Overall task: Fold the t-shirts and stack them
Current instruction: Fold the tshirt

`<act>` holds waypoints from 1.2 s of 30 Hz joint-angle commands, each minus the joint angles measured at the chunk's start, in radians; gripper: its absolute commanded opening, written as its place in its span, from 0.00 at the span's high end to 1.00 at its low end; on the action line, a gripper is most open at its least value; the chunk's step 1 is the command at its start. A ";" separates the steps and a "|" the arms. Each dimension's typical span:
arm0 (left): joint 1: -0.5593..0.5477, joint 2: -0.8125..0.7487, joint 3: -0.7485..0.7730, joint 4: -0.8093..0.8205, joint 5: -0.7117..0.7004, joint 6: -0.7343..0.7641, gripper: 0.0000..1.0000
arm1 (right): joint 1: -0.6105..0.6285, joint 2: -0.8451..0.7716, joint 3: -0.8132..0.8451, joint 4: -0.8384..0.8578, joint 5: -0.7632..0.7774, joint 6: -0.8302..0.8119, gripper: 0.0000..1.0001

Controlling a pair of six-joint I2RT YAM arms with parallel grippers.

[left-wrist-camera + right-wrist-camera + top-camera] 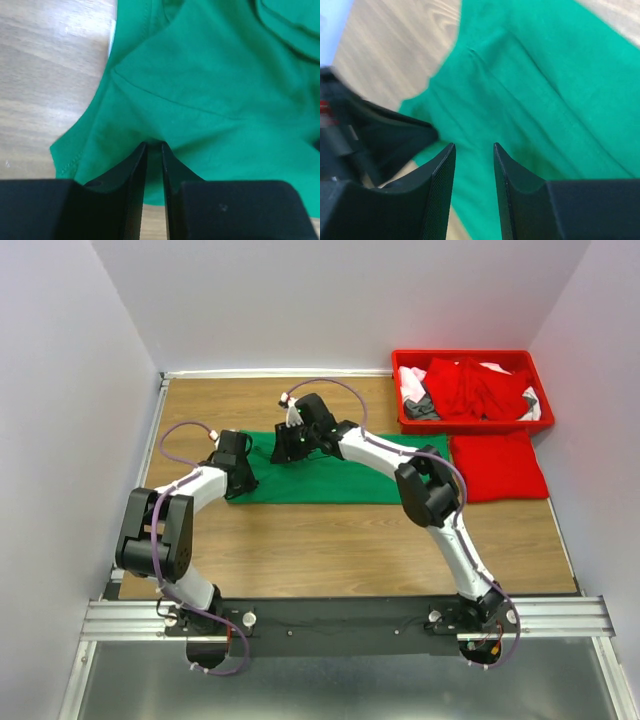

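Note:
The green t-shirt (pixel 335 478) lies flat on the table as a long folded band. My left gripper (pixel 240 468) is at its left end. In the left wrist view the left gripper (pixel 154 145) is shut on a pinch of the green t-shirt (pixel 210 75) near its hem. My right gripper (pixel 290 445) hovers over the shirt's upper left part. In the right wrist view the right gripper (pixel 474 146) is open and empty above the green cloth (pixel 545 90). A folded red t-shirt (pixel 497 466) lies to the right of the green one.
A red plastic bin (pixel 400 422) at the back right holds red, white and grey garments (pixel 470 388). Bare wooden table (pixel 330 540) lies in front of the shirt. White walls close in the left, back and right. The left arm's black body shows in the right wrist view (pixel 370 145).

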 commanded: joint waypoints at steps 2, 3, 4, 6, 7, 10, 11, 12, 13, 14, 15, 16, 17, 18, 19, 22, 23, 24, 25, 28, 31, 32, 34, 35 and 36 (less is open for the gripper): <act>0.054 0.047 -0.068 0.032 0.054 -0.019 0.74 | -0.025 0.126 0.121 -0.025 -0.051 0.007 0.57; 0.057 0.041 -0.071 0.030 0.054 -0.016 0.74 | -0.028 0.155 0.130 -0.027 -0.046 0.006 0.57; 0.062 0.037 -0.075 0.027 0.053 -0.015 0.74 | -0.039 0.166 0.141 -0.027 -0.043 0.006 0.57; 0.063 0.020 -0.085 0.019 0.048 -0.012 0.74 | -0.054 0.189 0.145 -0.025 -0.025 0.010 0.57; 0.065 0.014 -0.089 0.016 0.045 -0.010 0.74 | -0.071 0.194 0.148 -0.025 -0.016 0.012 0.57; 0.071 0.001 -0.102 0.002 0.036 -0.002 0.74 | -0.109 0.205 0.167 -0.025 0.041 0.006 0.57; 0.074 -0.002 -0.106 0.001 0.033 0.001 0.74 | -0.120 0.208 0.185 -0.025 0.049 0.007 0.57; 0.075 -0.003 -0.108 -0.001 0.031 0.001 0.74 | -0.134 0.209 0.197 -0.025 0.052 0.007 0.57; 0.079 -0.003 -0.115 -0.004 0.031 0.001 0.74 | -0.158 0.217 0.210 -0.025 0.055 0.009 0.57; 0.085 -0.005 -0.118 -0.002 0.031 0.004 0.74 | -0.172 0.220 0.222 -0.024 0.067 0.015 0.57; 0.088 -0.006 -0.120 -0.002 0.031 0.004 0.74 | -0.185 0.220 0.246 -0.024 0.073 0.018 0.57; 0.091 -0.006 -0.120 -0.002 0.031 0.005 0.74 | -0.207 0.222 0.259 -0.025 0.076 0.018 0.57; 0.098 -0.003 -0.118 -0.010 0.030 0.007 0.74 | -0.215 0.222 0.271 -0.027 0.078 0.015 0.57; 0.103 -0.003 -0.117 -0.011 0.028 0.010 0.74 | -0.224 0.217 0.276 -0.027 0.082 0.012 0.57; 0.108 -0.003 -0.115 -0.013 0.025 0.013 0.74 | -0.238 0.206 0.270 -0.027 0.084 0.009 0.57; 0.141 -0.009 -0.088 -0.034 0.016 0.028 0.74 | -0.255 0.096 0.166 -0.033 0.079 -0.017 0.56; 0.151 -0.022 -0.079 -0.039 0.002 0.033 0.74 | -0.257 0.056 0.124 -0.033 0.089 -0.030 0.56; 0.176 -0.026 -0.069 -0.045 -0.005 0.043 0.74 | -0.258 -0.043 0.016 -0.034 0.096 -0.042 0.56; 0.187 -0.032 -0.059 -0.051 -0.013 0.048 0.74 | -0.258 -0.094 -0.037 -0.034 0.104 -0.053 0.56; 0.265 -0.040 -0.004 -0.062 -0.041 0.063 0.71 | -0.264 -0.301 -0.294 -0.042 0.113 -0.082 0.56; 0.310 -0.040 0.029 -0.048 -0.012 0.070 0.64 | -0.296 -0.500 -0.480 -0.045 0.124 -0.071 0.56; 0.318 -0.043 0.055 -0.044 0.002 0.071 0.60 | -0.310 -0.540 -0.579 -0.054 0.113 -0.059 0.56; 0.318 -0.058 0.085 -0.042 0.025 0.074 0.54 | -0.353 -0.654 -0.678 -0.068 0.110 -0.047 0.56; 0.316 -0.083 0.089 -0.041 0.050 0.076 0.50 | -0.367 -0.683 -0.715 -0.074 0.107 -0.033 0.56; 0.316 -0.100 0.090 -0.039 0.059 0.076 0.49 | -0.376 -0.712 -0.785 -0.080 0.102 -0.030 0.56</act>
